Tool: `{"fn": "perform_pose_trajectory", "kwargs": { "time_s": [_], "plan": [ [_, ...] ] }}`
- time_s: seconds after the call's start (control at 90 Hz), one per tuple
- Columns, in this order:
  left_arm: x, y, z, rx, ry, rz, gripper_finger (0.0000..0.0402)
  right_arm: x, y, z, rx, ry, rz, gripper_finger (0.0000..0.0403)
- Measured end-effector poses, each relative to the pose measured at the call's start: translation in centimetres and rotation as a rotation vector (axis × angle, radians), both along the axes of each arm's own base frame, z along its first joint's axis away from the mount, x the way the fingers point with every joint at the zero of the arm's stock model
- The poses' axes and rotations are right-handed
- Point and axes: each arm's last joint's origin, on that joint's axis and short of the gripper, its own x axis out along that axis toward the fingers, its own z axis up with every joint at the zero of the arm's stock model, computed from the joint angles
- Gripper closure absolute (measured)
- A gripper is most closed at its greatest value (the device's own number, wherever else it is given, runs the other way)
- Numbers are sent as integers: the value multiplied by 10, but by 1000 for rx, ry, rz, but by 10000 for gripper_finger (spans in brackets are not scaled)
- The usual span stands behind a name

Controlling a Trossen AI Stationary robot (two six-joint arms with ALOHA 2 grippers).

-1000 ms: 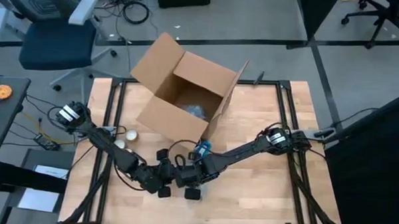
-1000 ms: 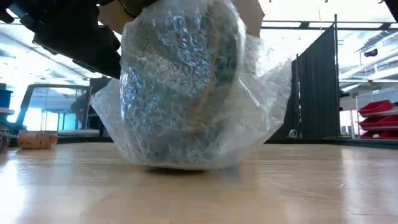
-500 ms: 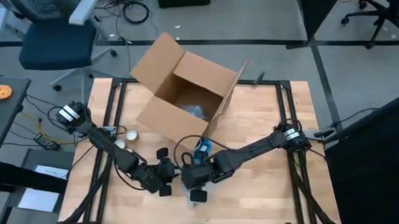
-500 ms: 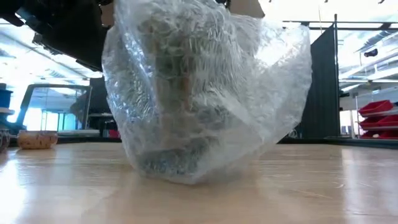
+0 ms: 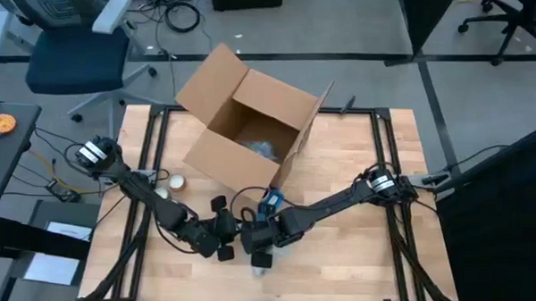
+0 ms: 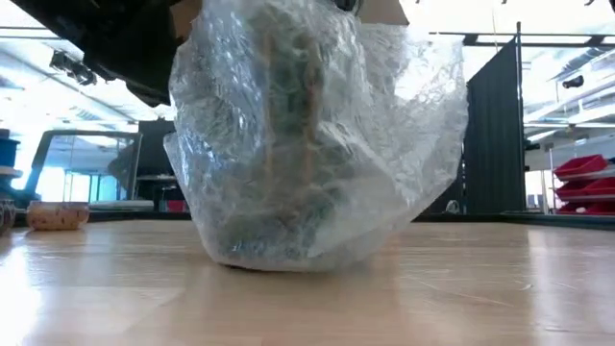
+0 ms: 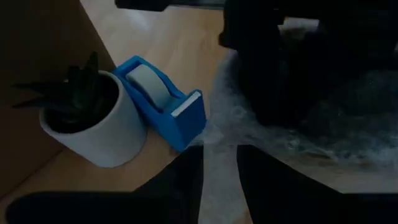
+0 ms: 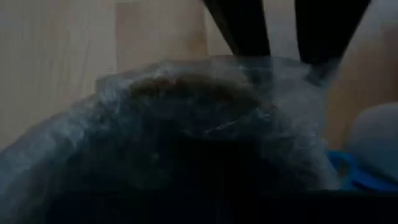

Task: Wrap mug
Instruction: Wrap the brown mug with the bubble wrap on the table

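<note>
The mug (image 6: 288, 144), bundled in wrap (image 6: 413, 125), stands mid-surface between both grippers; whether their fingers are apart or closed I cannot tell. Best to draw the loose wrap tight around it before taping

Setting, as I read it from my station: a robotics lab or workshop. Light wooden slatted table (image 5: 357, 163) in a black metal frame, on a grey floor. Blue swivel office chair (image 5: 70, 54) beside loose black cables (image 5: 179, 18) on the floor. Black curtain partition (image 6: 495, 135), red plastic storage bins (image 6: 581, 178) on shelving, and glass-walled bays behind, under bright ceiling lighting.
</note>
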Motion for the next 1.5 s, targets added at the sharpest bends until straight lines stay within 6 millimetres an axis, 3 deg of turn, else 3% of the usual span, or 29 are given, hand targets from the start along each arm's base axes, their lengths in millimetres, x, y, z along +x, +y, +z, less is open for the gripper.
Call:
{"fn": "perform_pose_trajectory", "kwargs": {
  "time_s": [0.311,0.644,0.8,1.033,1.144,1.322,1.5],
  "plan": [
    [3,-1,3,-20,-40,-5,319,-3,6,5,23,6,42,403],
    [3,-1,3,-9,-41,-7,319,-31,3,67,74,-62,49,403],
    [3,-1,4,-12,-46,-8,319,-30,3,57,61,-17,32,403],
    [6,-2,7,-20,-75,-15,319,-11,11,5,71,55,46,403],
    [7,-3,4,-17,-73,-17,319,-6,11,-8,67,76,47,403],
    [16,-7,-9,12,-85,-20,319,-7,11,1,62,58,38,386],
    [21,-5,-17,15,-67,-19,319,-11,12,28,77,45,47,341]
  ]
}}
